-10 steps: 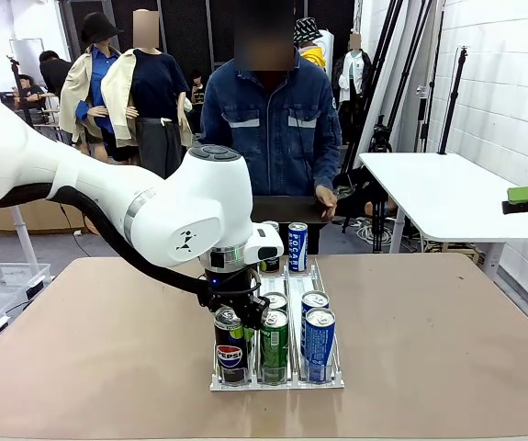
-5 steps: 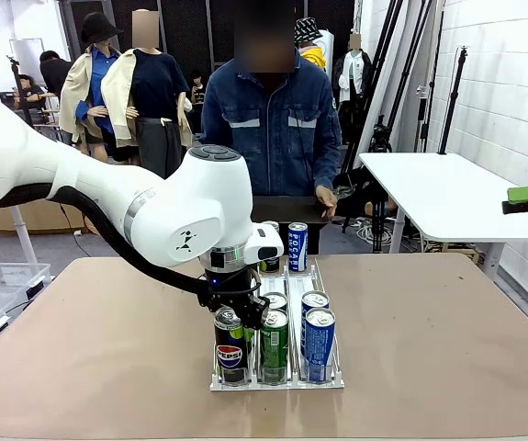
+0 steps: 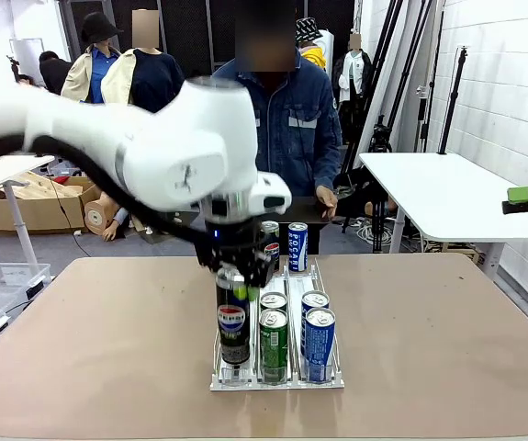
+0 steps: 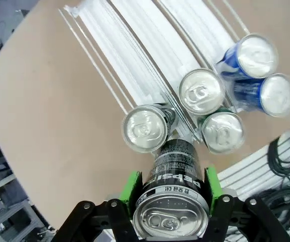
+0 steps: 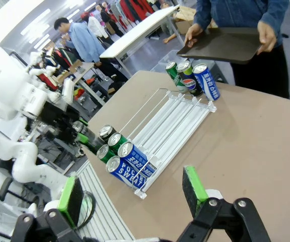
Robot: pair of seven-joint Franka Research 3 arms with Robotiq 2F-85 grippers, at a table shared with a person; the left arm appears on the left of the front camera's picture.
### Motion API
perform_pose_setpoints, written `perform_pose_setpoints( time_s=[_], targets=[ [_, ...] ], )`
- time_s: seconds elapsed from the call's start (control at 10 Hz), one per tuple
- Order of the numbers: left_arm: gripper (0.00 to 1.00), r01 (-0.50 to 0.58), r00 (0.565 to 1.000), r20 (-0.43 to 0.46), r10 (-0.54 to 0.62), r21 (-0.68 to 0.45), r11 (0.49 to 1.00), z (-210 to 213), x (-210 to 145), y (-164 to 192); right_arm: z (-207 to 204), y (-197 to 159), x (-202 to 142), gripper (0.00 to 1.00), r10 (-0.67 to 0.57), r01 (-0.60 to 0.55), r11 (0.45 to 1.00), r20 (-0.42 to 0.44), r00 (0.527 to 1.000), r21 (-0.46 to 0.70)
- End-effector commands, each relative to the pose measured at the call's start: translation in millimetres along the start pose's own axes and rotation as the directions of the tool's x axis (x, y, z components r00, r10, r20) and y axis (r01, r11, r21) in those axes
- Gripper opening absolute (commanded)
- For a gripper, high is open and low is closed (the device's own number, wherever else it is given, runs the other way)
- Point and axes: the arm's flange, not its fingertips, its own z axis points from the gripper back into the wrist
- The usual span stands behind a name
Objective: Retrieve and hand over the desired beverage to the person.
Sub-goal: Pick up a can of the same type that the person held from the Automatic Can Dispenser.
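Tan table (image 3: 447, 349) across the whole foreground. At its far edge, a person (image 3: 282, 119) in a blue denim jacket, both hands on a dark tray (image 5: 225, 44) held level at waist height. White left arm (image 3: 153, 147) sweeping in from the robot's left and bending down over the middle of the table. Below it, a white three-lane rack (image 3: 277, 381) lying lengthwise toward the person.

Left gripper (image 3: 236, 266) pointing straight down, green pads clamped on either side of a black Pepsi can (image 3: 233, 322). Can upright, hanging over the front end of the rack's left lane, top rim seen just under the wrist (image 4: 175, 171).

Beside it in the front row, a green can (image 3: 274, 342) in the middle lane and a blue Pocari Sweat can (image 3: 319, 342) in the right lane, one more can close behind each. At the rack's far end, near the person, three more cans (image 5: 192, 78) standing together.

Right gripper (image 5: 132, 194) well off to the side above the table, fingers wide apart, nothing between them.
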Motion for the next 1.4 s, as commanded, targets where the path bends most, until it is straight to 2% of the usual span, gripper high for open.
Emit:
perform_pose_setpoints(
  time_s=[0.0,0.2,0.4,0.6,0.8,1.1,1.2,1.3],
  targets=[
    [0.19,0.032,0.999,0.017,-0.032,0.012,0.999,52,5,5,-1,0,0,1.0,0.003,-0.003,1.0,0.004,1.0,0.008],
    [0.19,0.025,0.999,0.028,-0.026,0.03,0.999,91,-3,27,-1,0,0,1.0,0.003,-0.003,1.0,0.004,1.0,0.008],
    [0.19,0.016,0.999,0.032,-0.018,0.055,0.998,113,-27,70,-1,0,0,1.0,0.003,-0.003,1.0,0.004,1.0,0.008],
    [0.19,0.037,0.998,0.038,-0.04,0.081,0.996,120,-52,105,-1,0,0,1.0,0.003,-0.003,1.0,0.004,1.0,0.008],
    [0.19,0.019,0.997,0.076,-0.022,0.049,0.999,121,-75,136,-1,0,0,1.0,0.003,-0.003,1.0,0.004,1.0,0.008],
    [0.19,0.034,0.998,0.055,-0.039,0.079,0.996,96,-86,140,-1,0,0,1.0,0.003,-0.003,1.0,0.004,1.0,0.008],
    [0.19,0.004,0.999,0.04,-0.007,0.071,0.997,117,-79,143,-1,0,0,1.0,0.003,-0.003,1.0,0.004,1.0,0.008],
    [0.19,0.004,0.999,0.04,-0.007,0.071,0.997,117,-79,143,-1,0,0,1.0,0.003,-0.003,1.0,0.004,1.0,0.008]
  ],
)
